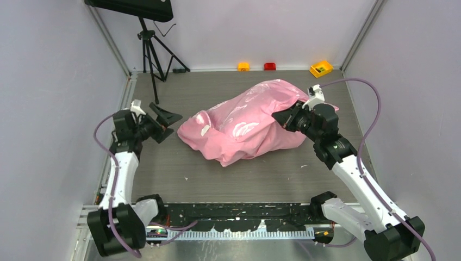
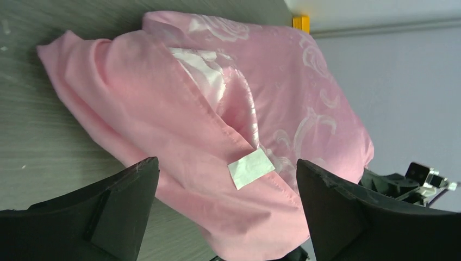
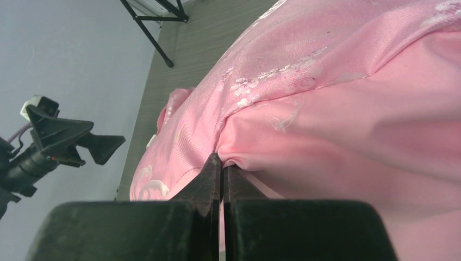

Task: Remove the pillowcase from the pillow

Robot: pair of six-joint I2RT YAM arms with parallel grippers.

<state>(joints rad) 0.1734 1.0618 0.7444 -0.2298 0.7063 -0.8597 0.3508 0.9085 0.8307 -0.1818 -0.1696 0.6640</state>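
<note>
The pink satin pillowcase point(image 1: 247, 122) with a pale rose pattern lies bulging in the middle of the table. The pillow is hidden inside it. My right gripper point(image 1: 282, 117) is shut on a fold of the pillowcase point(image 3: 326, 109) at its right side; the fabric is pinched between the tips point(image 3: 223, 163). My left gripper point(image 1: 171, 120) is open and empty, a little left of the pillowcase's left end. In the left wrist view the pillowcase point(image 2: 179, 119) with a white label point(image 2: 250, 167) lies ahead between the spread fingers point(image 2: 125, 201).
A black tripod point(image 1: 155, 51) stands at the back left. Small yellow, orange and red blocks point(image 1: 321, 68) sit along the back wall. Grey walls close in on both sides. The left arm also shows in the right wrist view point(image 3: 60, 141).
</note>
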